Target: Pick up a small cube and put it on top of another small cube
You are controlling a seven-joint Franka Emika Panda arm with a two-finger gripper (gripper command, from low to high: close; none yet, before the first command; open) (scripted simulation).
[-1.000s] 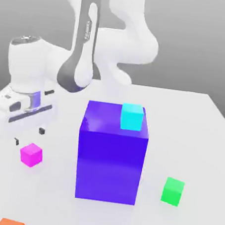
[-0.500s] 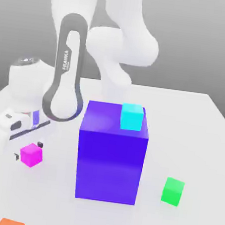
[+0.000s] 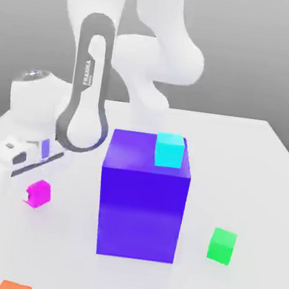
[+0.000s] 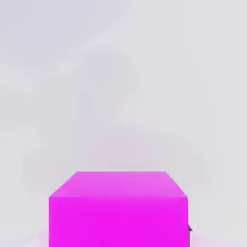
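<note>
The gripper [image 3: 32, 196] is closed on the small magenta cube [image 3: 38, 193], low over the white table [image 3: 257, 187] on the exterior view's left; grasp done, lift and stacking remain, perhaps onto the green cube [image 3: 222, 246]

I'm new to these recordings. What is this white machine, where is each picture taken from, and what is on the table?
The white machine is a simulated robot arm ending in a two-finger gripper. One picture looks on from outside; the other comes from a camera on the arm's hand. The gripper is shut on the pink cube, which looms large in the hand view. On the white table stand a big purple block with a cyan cube on top, a green cube, and something orange at the edge.
</note>
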